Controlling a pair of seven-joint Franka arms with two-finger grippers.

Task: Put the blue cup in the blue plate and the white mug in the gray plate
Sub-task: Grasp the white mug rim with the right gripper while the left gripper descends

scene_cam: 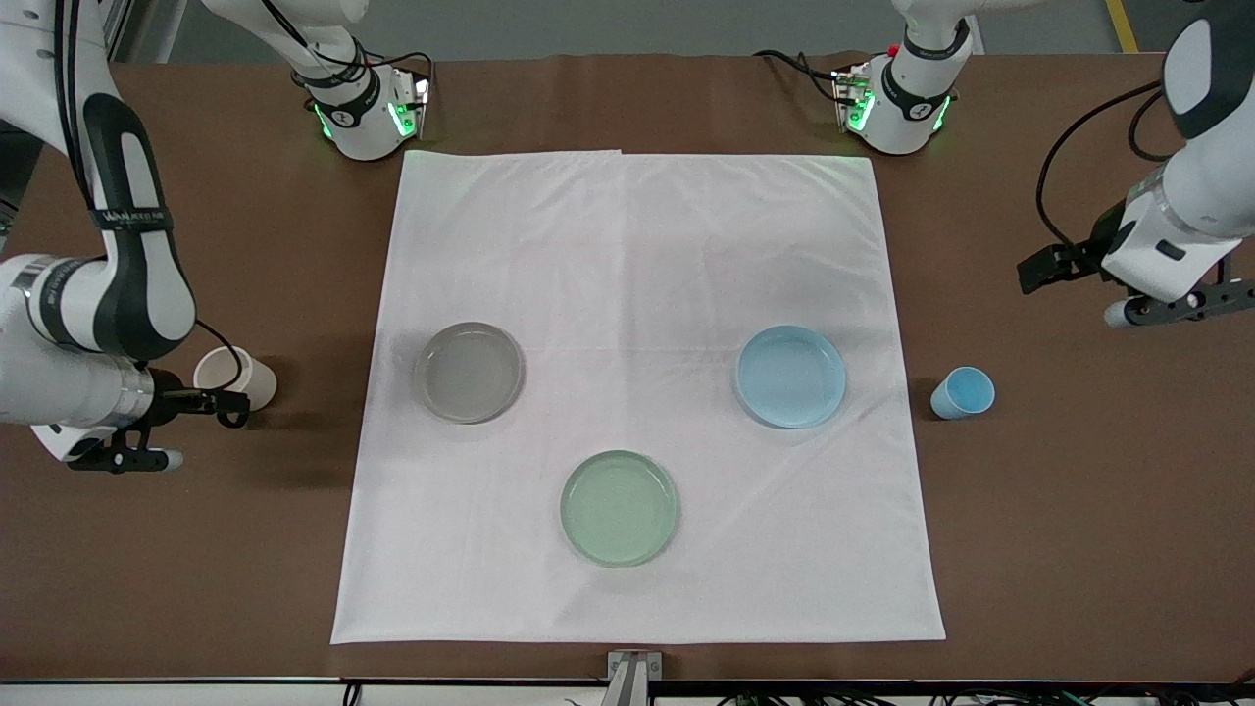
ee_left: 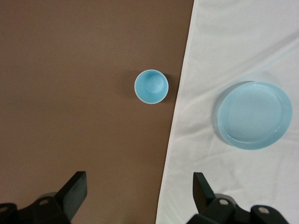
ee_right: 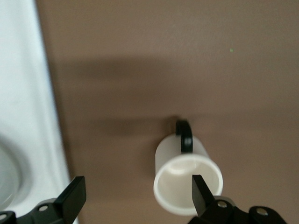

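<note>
The blue cup point(scene_cam: 963, 393) stands upright on the bare brown table toward the left arm's end, just off the cloth, beside the blue plate point(scene_cam: 790, 377). My left gripper point(scene_cam: 1181, 306) hangs open and empty above the table near the cup; its wrist view shows the cup point(ee_left: 151, 86), the blue plate point(ee_left: 254, 115) and the open gripper point(ee_left: 138, 191). The white mug point(scene_cam: 235, 378) stands on the bare table toward the right arm's end. My right gripper point(scene_cam: 127, 459) is open just over it. In the right wrist view one finger overlaps the mug's point(ee_right: 173, 182) mouth. The gray plate point(scene_cam: 469, 372) lies empty on the cloth.
A white cloth point(scene_cam: 637, 245) covers the middle of the brown table. A pale green plate point(scene_cam: 620, 507) lies on it, nearer to the front camera than the other two plates. The arms' bases stand along the table's back edge.
</note>
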